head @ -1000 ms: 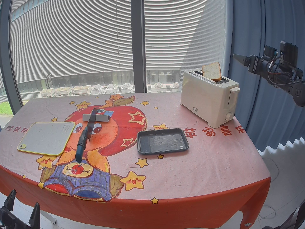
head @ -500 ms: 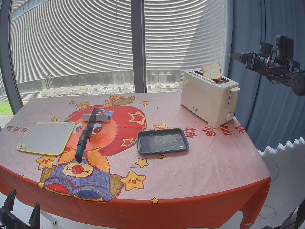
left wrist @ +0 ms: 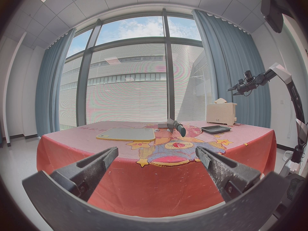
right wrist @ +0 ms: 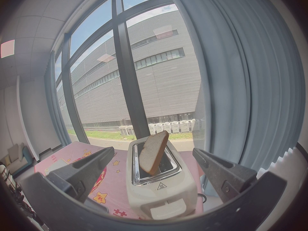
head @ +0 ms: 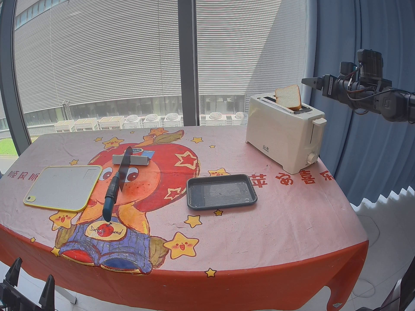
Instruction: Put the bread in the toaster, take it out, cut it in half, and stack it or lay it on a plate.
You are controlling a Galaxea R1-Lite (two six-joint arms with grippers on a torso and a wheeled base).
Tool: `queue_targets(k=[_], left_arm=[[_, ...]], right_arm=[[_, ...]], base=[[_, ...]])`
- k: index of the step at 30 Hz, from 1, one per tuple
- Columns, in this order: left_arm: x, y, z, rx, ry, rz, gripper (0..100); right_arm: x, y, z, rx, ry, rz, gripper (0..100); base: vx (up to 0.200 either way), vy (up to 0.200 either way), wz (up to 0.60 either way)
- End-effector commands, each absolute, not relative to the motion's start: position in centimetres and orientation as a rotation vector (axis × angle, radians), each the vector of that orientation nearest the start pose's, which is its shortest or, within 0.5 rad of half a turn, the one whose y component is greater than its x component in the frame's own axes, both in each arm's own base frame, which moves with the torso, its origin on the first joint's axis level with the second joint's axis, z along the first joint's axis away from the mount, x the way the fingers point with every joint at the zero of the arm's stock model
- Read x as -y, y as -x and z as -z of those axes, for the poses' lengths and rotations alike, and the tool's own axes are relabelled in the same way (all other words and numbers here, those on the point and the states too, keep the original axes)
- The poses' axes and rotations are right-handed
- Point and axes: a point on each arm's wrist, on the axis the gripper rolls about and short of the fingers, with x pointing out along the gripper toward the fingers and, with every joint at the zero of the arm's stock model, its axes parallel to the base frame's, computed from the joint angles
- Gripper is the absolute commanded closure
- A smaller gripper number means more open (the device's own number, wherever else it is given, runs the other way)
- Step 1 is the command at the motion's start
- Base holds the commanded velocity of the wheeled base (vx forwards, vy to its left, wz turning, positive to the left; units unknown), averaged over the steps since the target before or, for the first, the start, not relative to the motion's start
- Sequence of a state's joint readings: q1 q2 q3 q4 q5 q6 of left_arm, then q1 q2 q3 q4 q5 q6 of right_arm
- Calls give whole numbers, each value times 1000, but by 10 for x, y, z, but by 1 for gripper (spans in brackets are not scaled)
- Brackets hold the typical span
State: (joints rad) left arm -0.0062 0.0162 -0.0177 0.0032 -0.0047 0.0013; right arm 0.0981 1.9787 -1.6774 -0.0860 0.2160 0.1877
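Our right pincer is spread wide and empty. It hangs in the air to the right of the toaster, a little above its top, and points toward the bread without touching it. The bread stands tilted in a slot, its upper part sticking out. Our left pincer is wide open too and holds nothing, low off the table's near edge. On the table we see a dark tray near the toaster, a knife with its blade on a small block, and a board just beside the knife.
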Motion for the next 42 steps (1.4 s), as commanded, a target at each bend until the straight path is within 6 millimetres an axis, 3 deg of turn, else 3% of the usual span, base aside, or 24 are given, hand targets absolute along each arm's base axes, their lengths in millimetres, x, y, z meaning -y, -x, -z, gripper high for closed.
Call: queue_targets(k=[1,9,31,42], left_arm=[[0,23,-76,-2,-2,11,0],[0,23,-76,-2,-2,11,0],[0,23,-76,-2,-2,11,0],[0,23,-76,-2,-2,11,0]], right_arm=[[-49,-434,-247,-287,-207,-291,0],[-47,-448,-234,-297,-212,-282,0],[-55,-464,-236,-259,-216,-301,0],[-65,-477,-221,-273,-214,-316,0]], base=[[0,0,0],[0,0,0],[0,0,0],[0,0,0]])
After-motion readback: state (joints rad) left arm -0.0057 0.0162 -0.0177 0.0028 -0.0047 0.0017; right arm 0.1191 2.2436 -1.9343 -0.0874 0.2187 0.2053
